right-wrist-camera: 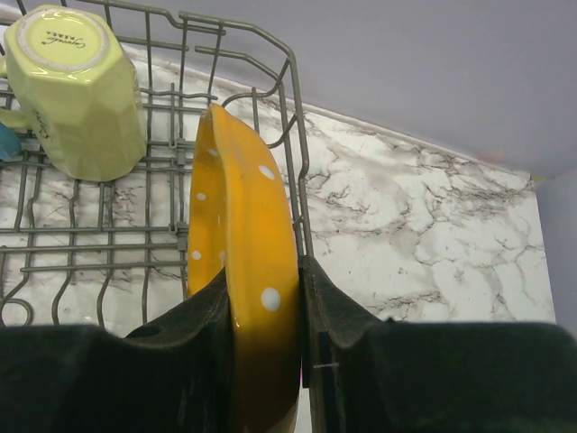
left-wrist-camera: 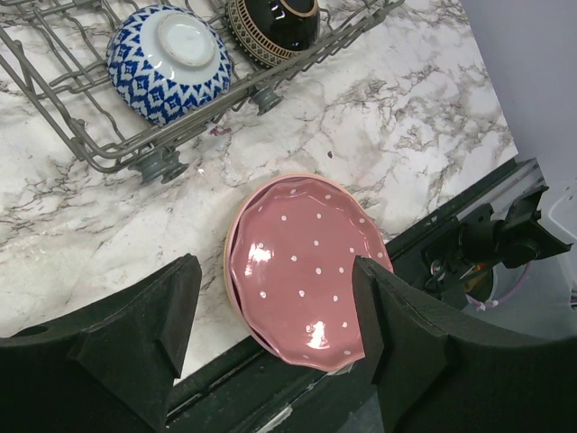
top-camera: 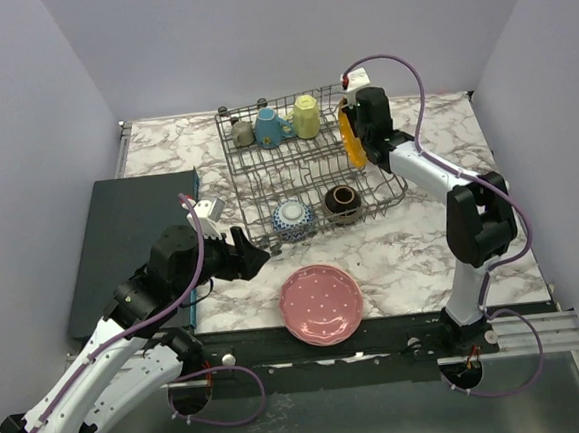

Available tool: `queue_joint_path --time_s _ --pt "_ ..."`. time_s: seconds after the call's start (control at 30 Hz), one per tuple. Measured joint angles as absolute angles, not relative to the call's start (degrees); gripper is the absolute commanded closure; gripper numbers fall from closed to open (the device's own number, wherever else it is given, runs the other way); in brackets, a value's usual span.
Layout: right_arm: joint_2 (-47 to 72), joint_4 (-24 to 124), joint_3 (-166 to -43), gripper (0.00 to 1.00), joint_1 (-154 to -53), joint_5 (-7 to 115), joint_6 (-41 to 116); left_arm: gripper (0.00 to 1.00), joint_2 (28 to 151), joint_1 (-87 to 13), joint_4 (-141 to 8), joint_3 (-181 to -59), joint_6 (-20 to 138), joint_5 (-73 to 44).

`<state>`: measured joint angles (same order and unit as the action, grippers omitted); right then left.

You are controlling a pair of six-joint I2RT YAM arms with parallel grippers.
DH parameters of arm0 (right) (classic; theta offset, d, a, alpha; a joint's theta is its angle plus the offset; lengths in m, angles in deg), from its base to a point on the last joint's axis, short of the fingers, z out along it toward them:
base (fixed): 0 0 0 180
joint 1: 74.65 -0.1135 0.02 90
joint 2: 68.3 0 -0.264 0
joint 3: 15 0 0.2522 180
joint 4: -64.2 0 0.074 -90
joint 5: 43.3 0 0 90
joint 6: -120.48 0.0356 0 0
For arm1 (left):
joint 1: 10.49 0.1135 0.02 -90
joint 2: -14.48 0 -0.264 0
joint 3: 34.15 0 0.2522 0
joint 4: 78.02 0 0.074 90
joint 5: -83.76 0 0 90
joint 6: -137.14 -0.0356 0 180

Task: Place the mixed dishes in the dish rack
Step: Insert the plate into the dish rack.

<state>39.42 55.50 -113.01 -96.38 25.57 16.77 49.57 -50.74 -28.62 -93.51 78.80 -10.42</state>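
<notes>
Dishes not yet loaded sit toward the near side. Furthest left, a dark mat (top-camera: 122,250) lies flat on the desk (top-camera: 413,257). Just right of it the left gripper (top-camera: 247,252) hovers with its jaws spread and nothing between them, near the dish rack (top-camera: 233,161) at its near left corner.

A pink dotted plate (top-camera: 321,304) lies flat to its right, at the desk's near edge and apart from the rack. The left wrist view shows a paler rim under it, perhaps a second plate. The left arm is plainly the nearer one.

Inside the rack a grey mug (top-camera: 243,133), blue mug (top-camera: 269,128) and yellow mug (top-camera: 306,117) line the far row. A blue patterned bowl (top-camera: 293,217) and brown bowl (top-camera: 343,202) lean at the near wall.

At the far right the right gripper (top-camera: 358,136) is clenched on the rim of an orange dotted plate (top-camera: 350,136). The plate is held on edge, its face parallel with the right wall and just inside that wire. A straight drop between the tines looks called for, and the wall wire could catch it.
</notes>
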Motion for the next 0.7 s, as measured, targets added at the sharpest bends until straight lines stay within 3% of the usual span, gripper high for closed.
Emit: queue_joint_path --time_s 0.7 --pt "43.4 60.2 -111.8 0.99 -97.3 23.1 17.9 0.26 49.8 -50.6 -28.6 -93.5 78.8 -10.4"
